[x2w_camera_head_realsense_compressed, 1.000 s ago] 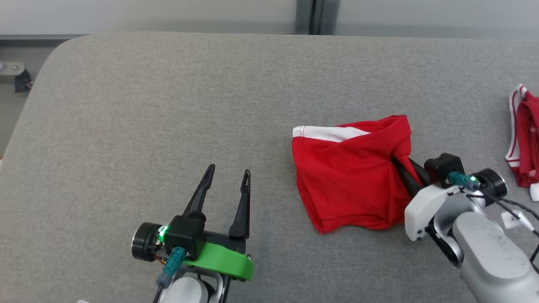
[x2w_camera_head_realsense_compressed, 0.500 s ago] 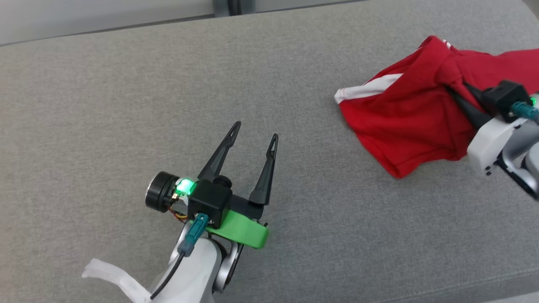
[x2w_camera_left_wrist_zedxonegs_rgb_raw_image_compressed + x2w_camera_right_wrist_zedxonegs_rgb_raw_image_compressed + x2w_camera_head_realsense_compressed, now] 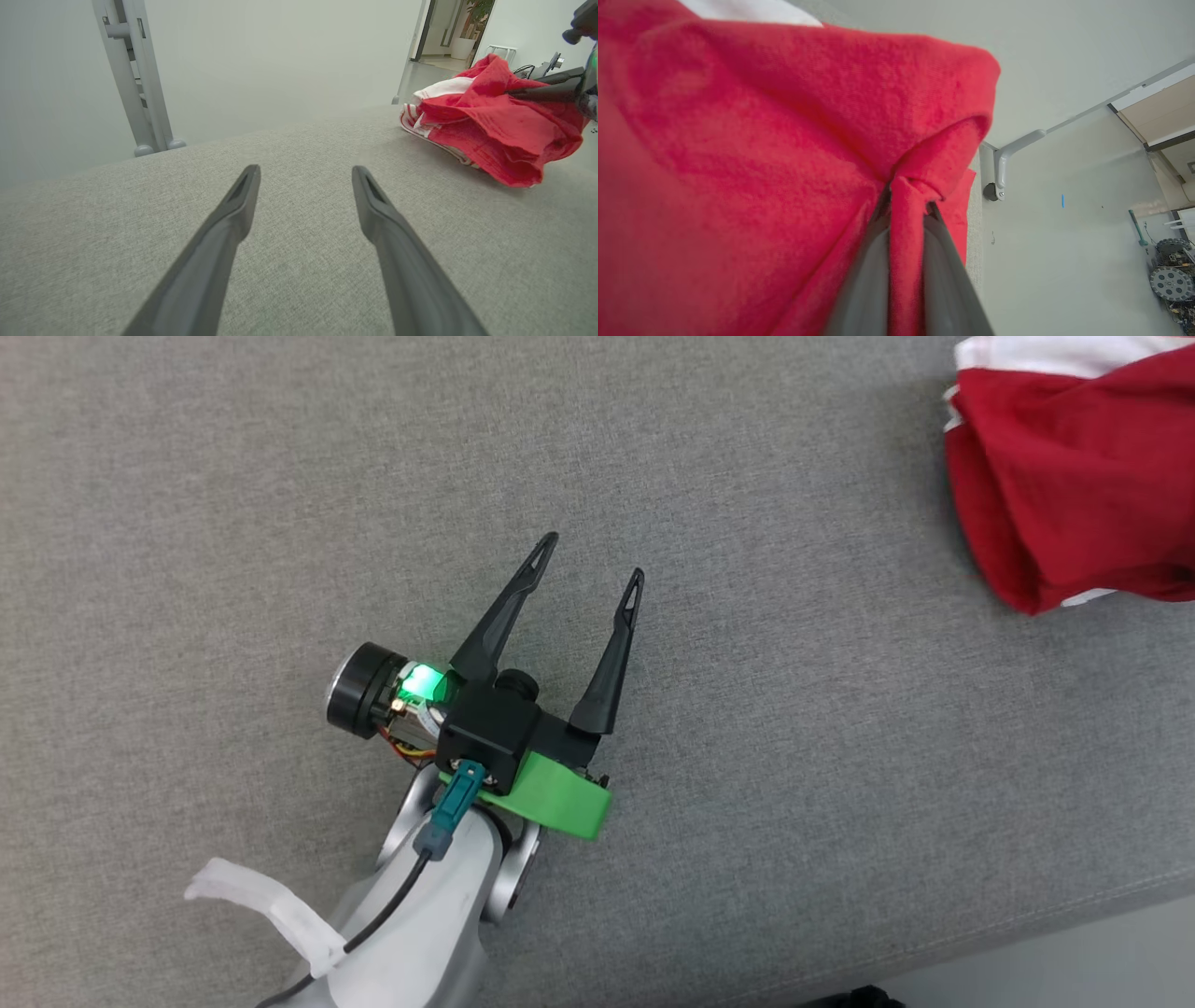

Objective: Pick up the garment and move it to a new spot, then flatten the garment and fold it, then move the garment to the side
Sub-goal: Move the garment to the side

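Note:
The garment (image 3: 1074,476) is red with a white band and sits bunched at the top right corner of the head view. My right gripper (image 3: 908,200) is shut on a pinched fold of the garment (image 3: 761,140), with red cloth squeezed between its two fingers. In the left wrist view the garment (image 3: 504,126) hangs from the right gripper (image 3: 511,92) just over the grey cushion (image 3: 280,154). My left gripper (image 3: 591,555) stands open and holds nothing above the cushion's middle, well to the left of the garment. Its fingers (image 3: 238,210) point across bare fabric.
A second red-and-white striped piece (image 3: 413,122) lies on the cushion behind the held garment. The cushion's front edge (image 3: 1027,919) runs across the lower right, with pale floor (image 3: 1074,971) below. A grey metal post (image 3: 135,93) stands beyond the far edge.
The head camera has swung and dipped, so the garment now sits at its top right corner. The right gripper has stayed shut on the garment and raised it. The left gripper remains open.

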Motion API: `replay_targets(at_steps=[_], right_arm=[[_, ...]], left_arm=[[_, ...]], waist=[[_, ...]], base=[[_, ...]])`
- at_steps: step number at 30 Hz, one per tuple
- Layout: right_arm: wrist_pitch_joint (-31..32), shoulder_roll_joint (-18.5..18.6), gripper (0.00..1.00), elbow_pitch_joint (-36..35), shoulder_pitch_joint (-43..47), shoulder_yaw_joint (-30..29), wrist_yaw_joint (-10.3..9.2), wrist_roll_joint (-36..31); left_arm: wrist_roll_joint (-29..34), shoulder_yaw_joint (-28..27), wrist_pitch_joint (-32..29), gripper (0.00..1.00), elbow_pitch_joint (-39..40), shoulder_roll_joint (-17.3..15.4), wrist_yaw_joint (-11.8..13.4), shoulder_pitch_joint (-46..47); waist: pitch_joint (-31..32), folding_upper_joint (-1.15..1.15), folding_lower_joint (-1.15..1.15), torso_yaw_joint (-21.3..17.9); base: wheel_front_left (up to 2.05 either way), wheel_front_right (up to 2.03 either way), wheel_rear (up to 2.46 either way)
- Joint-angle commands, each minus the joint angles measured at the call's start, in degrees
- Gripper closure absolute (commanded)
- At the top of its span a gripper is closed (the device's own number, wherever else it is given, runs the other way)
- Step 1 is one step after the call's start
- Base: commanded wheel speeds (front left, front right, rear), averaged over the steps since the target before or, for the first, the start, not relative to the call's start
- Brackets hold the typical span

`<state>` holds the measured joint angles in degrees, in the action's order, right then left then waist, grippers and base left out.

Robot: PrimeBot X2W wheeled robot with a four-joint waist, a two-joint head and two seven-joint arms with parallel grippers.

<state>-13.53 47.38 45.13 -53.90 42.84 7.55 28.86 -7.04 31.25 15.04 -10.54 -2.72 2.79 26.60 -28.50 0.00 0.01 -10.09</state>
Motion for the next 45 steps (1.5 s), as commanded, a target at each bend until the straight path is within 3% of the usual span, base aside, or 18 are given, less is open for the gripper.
replay_targets(at_steps=[1, 9, 15, 16, 17, 24, 29, 37, 45], right_arm=[[-0.5, 0.3, 1.0, 1.6, -1.5, 0.0, -0.14, 1.0], [-1.6, 0.9, 1.0, 9.1, -4.0, -1.2, -0.14, 4.6], [-1.6, 1.3, 0.98, 11.5, -4.9, -0.9, -0.14, 3.1], [-1.7, 1.2, 0.54, 12.0, -5.1, -1.5, -0.14, 3.0], [-1.6, 1.0, 0.0, 13.2, -5.1, -2.2, -0.14, 2.8], [-1.6, -0.6, 0.0, 16.6, -3.4, -4.4, -0.13, 0.2], [-1.6, -1.3, 0.0, 15.2, -4.2, -4.4, -0.13, -1.4], [-1.7, -5.7, 0.0, 4.3, -0.1, -8.4, -0.13, -1.2], [-1.7, -13.4, 0.0, -10.9, 12.2, -21.5, -0.13, -0.4]], left_arm=[[0.4, -0.3, 0.1, 0.0, 0.3, -0.3, 0.3, 1.3], [0.3, -3.0, 0.1, 0.0, 2.7, -0.3, 1.8, 0.2], [1.3, -4.9, 0.1, 0.0, 3.9, -0.3, 1.3, -1.5], [1.3, -5.1, 0.1, 0.0, 3.9, -0.3, 1.2, -1.6], [1.2, -5.2, 0.1, 0.0, 4.0, -0.3, 1.2, -1.7], [-0.6, -5.3, 0.1, 0.0, 3.7, -0.3, 1.0, -3.0], [-1.2, -5.6, 0.1, 0.0, 3.3, -0.3, 0.8, -4.6], [-3.5, -9.0, 0.1, 0.0, 4.7, -0.3, 1.8, -9.7], [-3.3, -13.6, 0.1, 0.0, 5.7, -0.3, 2.2, -14.3]], waist=[[-3.4, 0.0, -0.01, 0.2], [-5.8, 0.0, -0.01, 2.1], [-5.9, 0.0, -0.01, 2.9], [-5.8, 0.0, -0.01, 3.0], [-5.6, 0.0, -0.01, 3.1], [-0.7, 0.0, -0.01, 3.8], [4.9, 0.0, -0.01, 4.6], [13.7, 0.0, -0.01, 5.2], [18.6, 0.0, -0.01, 6.7]], base=[[0.0, 0.0, 0.0], [0.0, 0.0, 0.0], [0.0, 0.0, 0.0], [0.0, 0.0, 0.0], [0.0, 0.0, 0.0], [0.0, 0.0, 0.0], [0.0, 0.0, 0.0], [0.0, 0.0, 0.0], [0.0, 0.0, 0.0]])
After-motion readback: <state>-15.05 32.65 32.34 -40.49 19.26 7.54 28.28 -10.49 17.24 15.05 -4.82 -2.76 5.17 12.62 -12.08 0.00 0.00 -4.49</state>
